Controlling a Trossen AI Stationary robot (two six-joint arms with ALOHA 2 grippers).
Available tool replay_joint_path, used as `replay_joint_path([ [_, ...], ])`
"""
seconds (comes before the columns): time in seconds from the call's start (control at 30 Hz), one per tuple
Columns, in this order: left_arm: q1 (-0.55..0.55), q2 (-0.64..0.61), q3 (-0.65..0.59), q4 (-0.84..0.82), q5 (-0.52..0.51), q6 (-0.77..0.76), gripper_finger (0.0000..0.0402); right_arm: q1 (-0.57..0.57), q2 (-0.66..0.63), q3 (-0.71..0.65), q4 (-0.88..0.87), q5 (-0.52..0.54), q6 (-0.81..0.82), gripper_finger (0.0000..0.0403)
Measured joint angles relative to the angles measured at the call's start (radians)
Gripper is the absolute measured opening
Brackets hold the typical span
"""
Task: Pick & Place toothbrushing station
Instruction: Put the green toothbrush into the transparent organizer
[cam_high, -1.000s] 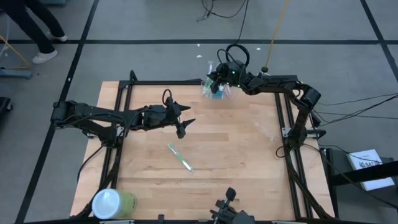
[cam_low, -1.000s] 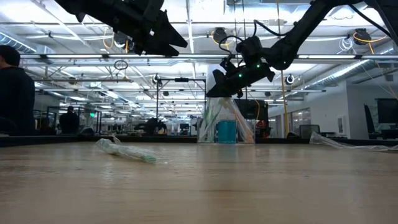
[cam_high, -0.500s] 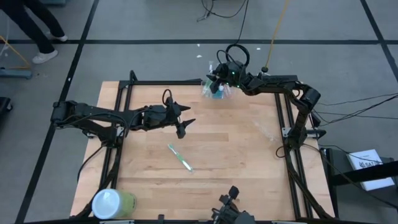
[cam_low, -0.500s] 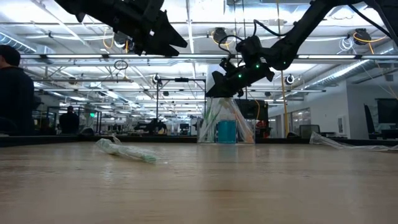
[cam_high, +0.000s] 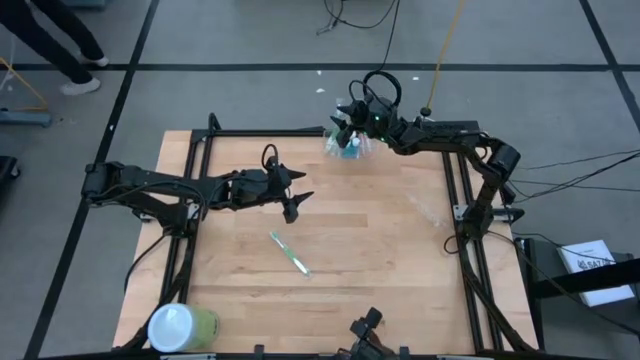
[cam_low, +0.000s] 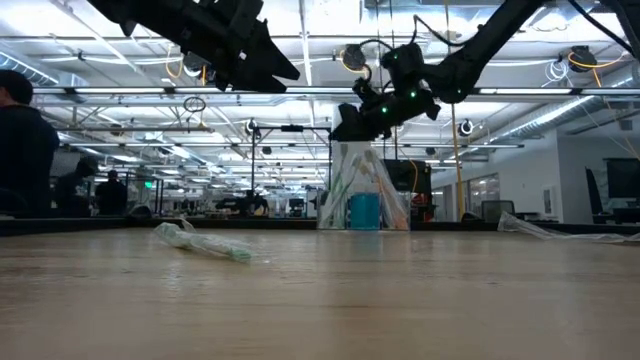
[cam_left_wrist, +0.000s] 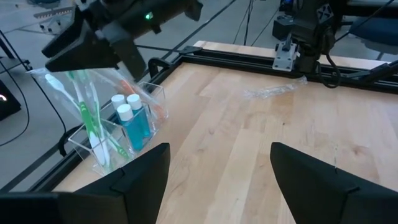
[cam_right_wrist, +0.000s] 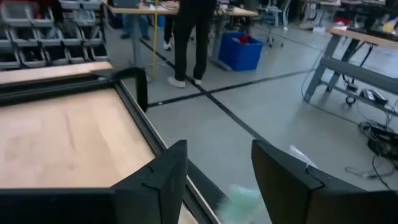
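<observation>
The toothbrushing station (cam_high: 348, 147), a small clear holder with several toothbrushes and two blue white-capped bottles in it, stands on its base at the table's far edge (cam_left_wrist: 118, 134) (cam_low: 362, 200). My right gripper (cam_high: 343, 118) hovers just above its brushes, open (cam_right_wrist: 219, 149) (cam_low: 345, 125); I see nothing between its fingers. My left gripper (cam_high: 298, 200) hangs open over the table's middle left (cam_left_wrist: 219, 152), its fingers toward the station, with nothing in it. A wrapped green toothbrush (cam_high: 290, 252) lies flat on the table near the centre (cam_low: 205, 243).
A big green cylinder with a white lid (cam_high: 182, 327) stands at the near left corner. A crumpled clear wrapper (cam_left_wrist: 270, 92) lies toward the table's right side. A black frame (cam_high: 260, 132) runs along the table's edges. A person's legs (cam_right_wrist: 186, 43) show on the floor beyond.
My right gripper has opened and risen a little above the toothbrushing station, rolling slightly. The station stays where it stood at the far edge.
</observation>
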Motion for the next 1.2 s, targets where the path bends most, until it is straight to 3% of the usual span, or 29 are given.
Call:
replay_joint_path([
  [0.3,-0.002,0.000,0.000,-0.034,0.015,0.002,0.0285,0.074,-0.129,0.000,-0.106,-0.003,0.000,0.0175],
  [0.5,-0.016,0.000,0.000,-0.211,0.141,-0.093,0.0285,0.146,-0.230,0.000,-0.278,-0.005,-0.004,0.0172],
  [0.67,-0.046,0.000,0.000,-0.430,0.238,-0.311,0.0285,0.198,-0.283,-0.037,-0.337,-0.005,-0.050,0.0175],
  [0.83,-0.116,0.000,0.000,-0.620,0.348,-0.675,0.0284,0.222,-0.314,-0.099,-0.327,-0.004,-0.060,0.0173],
  [1.07,-0.253,0.049,0.000,-0.726,0.194,-0.989,0.0272,0.226,-0.322,-0.182,-0.224,-0.003,-0.059,0.0170],
  [1.2,-0.265,0.127,0.000,-0.685,0.187,-1.132,0.0254,0.226,-0.323,-0.204,-0.191,-0.004,-0.059,0.0169],
])
